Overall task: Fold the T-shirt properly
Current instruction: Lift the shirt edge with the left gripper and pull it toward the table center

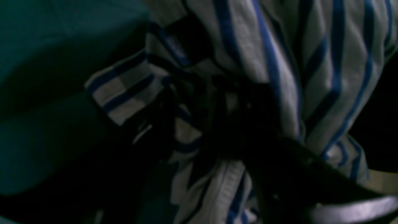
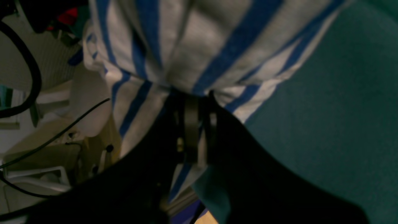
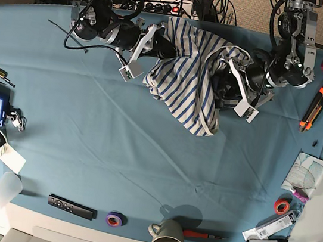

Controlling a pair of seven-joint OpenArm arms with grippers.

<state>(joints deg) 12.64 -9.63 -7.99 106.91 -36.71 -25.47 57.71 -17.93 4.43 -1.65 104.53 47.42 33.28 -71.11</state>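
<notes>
At table's rear, right jaws clamping T-shirt (image 2: 186,56)

The left fingers (image 1: 217,124) are dark and blurred, so their gap is unclear. T-shirt (image 3: 188,79) folds hide both fingertips in the base view; wrist views cut it off.

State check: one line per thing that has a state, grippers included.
White blue-striped fabric T-shirt: bunched, unfolded, lifted between both arms.
Right gripper: fingers shut on the T-shirt.
Left gripper: buried in the T-shirt, grip unclear.
Beige ceramic mug: standing upright.
</notes>
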